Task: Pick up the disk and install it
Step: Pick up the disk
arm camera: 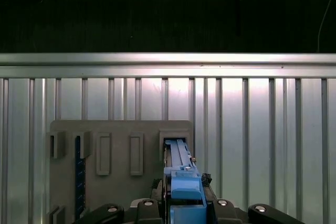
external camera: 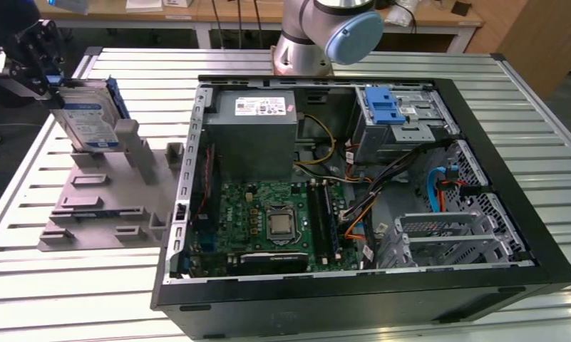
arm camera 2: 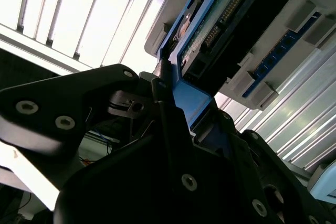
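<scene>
The disk [external camera: 88, 115], a silver drive with a blue-and-white label in a blue bracket, stands on edge at the far end of a grey holder [external camera: 105, 206], at the exterior view's left. My gripper [external camera: 49, 87] is at the disk's upper edge and shut on its blue bracket. In both wrist views the blue bracket [arm camera: 183, 181] [arm camera 2: 190, 97] sits between the black fingers [arm camera 2: 163, 103]. Whether the disk's lower edge still rests in the holder slot [arm camera: 176, 140] I cannot tell.
An open black computer case [external camera: 513, 281] lies on the slatted metal table [external camera: 76, 299], with a motherboard [external camera: 276, 221], a grey power supply [external camera: 256, 135] and a drive bay with a blue latch [external camera: 384, 108]. The arm's base [external camera: 304, 43] stands behind the case.
</scene>
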Available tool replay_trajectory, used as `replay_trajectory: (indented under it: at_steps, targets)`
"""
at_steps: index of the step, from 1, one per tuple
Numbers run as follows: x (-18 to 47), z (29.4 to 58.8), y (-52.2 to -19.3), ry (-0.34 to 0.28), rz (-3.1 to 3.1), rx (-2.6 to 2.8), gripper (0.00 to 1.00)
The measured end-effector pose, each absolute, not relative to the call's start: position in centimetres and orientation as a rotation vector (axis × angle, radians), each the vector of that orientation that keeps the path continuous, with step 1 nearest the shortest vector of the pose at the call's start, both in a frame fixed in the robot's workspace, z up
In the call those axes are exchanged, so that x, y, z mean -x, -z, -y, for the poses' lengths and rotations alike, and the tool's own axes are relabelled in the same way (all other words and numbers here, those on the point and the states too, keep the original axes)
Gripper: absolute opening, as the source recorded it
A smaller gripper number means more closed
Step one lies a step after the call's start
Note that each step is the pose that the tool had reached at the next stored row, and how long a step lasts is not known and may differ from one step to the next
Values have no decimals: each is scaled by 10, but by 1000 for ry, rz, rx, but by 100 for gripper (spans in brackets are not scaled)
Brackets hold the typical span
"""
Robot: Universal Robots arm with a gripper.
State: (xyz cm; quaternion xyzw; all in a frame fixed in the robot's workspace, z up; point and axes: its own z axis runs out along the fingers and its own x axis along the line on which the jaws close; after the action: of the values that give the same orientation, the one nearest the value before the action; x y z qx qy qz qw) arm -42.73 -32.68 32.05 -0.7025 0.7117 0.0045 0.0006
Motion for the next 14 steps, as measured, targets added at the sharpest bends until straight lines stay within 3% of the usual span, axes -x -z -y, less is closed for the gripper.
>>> replay_trajectory:
  at_steps: [14]
  targets:
    - [427, 327, -334, -14, -2235, 2206, 37]
